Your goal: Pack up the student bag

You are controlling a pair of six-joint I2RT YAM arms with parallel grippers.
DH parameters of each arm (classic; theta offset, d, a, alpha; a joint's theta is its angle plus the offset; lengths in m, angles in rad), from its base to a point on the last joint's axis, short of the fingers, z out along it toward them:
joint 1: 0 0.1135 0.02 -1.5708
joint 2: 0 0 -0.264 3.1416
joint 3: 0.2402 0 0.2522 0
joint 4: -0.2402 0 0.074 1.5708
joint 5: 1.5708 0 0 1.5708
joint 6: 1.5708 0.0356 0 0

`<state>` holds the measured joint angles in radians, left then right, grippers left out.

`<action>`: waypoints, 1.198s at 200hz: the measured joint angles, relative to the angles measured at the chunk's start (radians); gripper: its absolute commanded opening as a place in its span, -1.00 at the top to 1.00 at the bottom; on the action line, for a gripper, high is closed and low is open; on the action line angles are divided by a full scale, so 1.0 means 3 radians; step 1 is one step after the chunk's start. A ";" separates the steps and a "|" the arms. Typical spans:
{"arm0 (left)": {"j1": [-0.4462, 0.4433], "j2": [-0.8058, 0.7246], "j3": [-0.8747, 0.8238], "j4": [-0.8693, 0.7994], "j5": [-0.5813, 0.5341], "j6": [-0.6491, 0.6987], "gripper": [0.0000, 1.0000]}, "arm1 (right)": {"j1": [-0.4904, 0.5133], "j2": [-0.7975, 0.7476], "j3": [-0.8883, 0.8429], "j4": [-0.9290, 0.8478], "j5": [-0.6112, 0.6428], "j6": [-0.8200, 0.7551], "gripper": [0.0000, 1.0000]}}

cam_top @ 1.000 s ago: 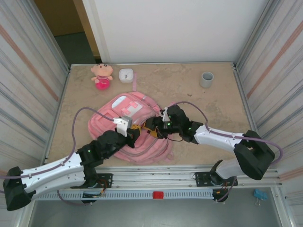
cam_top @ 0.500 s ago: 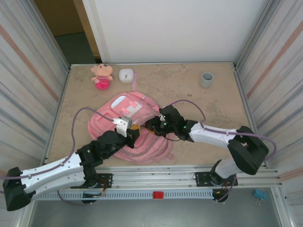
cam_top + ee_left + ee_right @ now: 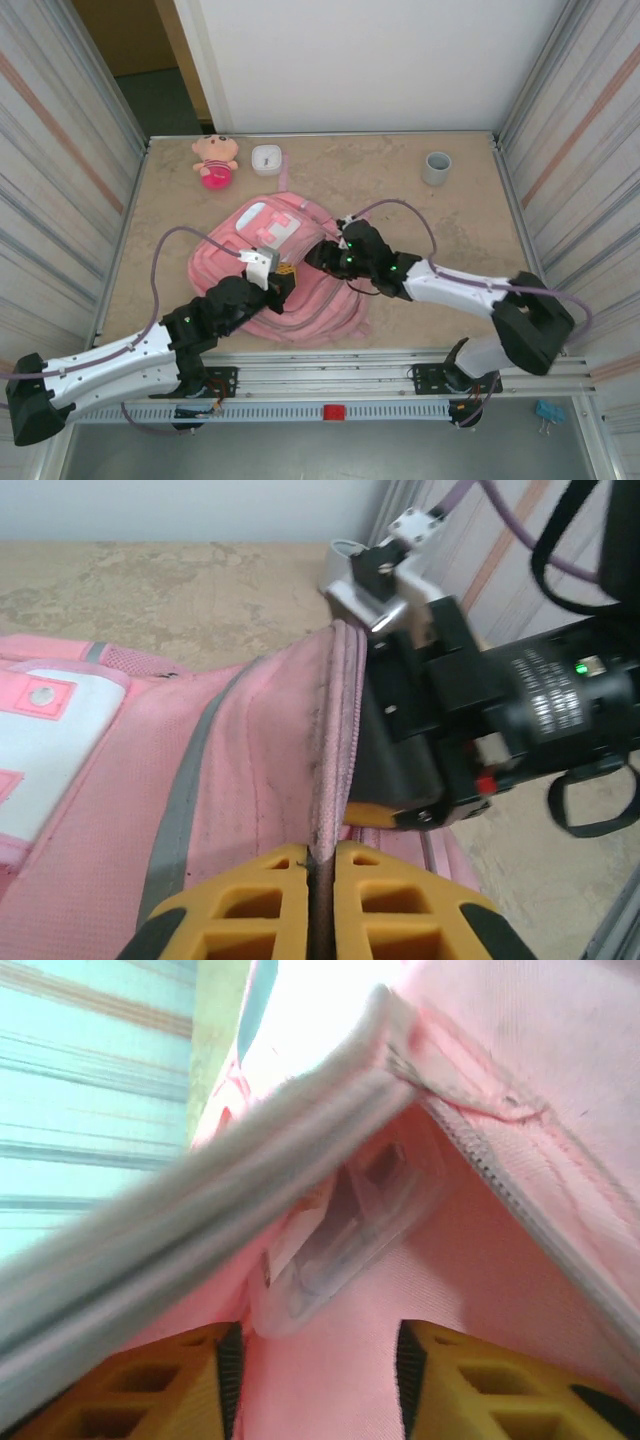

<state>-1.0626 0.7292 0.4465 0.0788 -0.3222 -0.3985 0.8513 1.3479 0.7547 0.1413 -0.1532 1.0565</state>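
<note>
The left gripper pinches a raised edge of the student bag; the right gripper has jaws parted at its opening, holding nothing.

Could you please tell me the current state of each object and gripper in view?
student bag: lying flat on the table, one seam raised into a ridge.
left gripper: shut on that seam.
right gripper: jaws apart, nothing between them.
plush doll: lying face up, untouched.
grey cup: upright, untouched.
small white box: resting beside the doll, lid state unclear.
</note>
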 measured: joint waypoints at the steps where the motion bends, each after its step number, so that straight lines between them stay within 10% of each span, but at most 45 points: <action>1: 0.0000 0.0000 0.0004 -0.0003 -0.0001 0.0011 0.32 | 0.0000 -0.0020 -0.0005 -0.0014 0.0006 -0.0006 -0.01; 52: 0.0000 -0.0139 0.0195 -0.0340 -0.0053 -0.0075 -0.43 | -0.0005 -0.1253 -0.0248 -0.0638 0.0483 -0.0888 -0.44; 169: 0.0425 -0.0917 0.0498 -0.1944 -0.0132 -0.0490 -0.48 | 0.1110 -0.0496 -0.0134 -0.1174 0.0687 -0.5186 -0.33; 239: 0.0506 -0.0610 0.0331 -0.2257 0.0470 -0.0930 -0.53 | 0.0924 -0.0306 -0.0084 -0.0996 0.0579 -0.5840 -0.30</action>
<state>-0.9108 0.5461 0.5457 -0.5983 -0.1810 -0.6773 1.1286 1.2560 0.7296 -0.1574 0.0204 -0.6956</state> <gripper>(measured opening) 0.758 0.650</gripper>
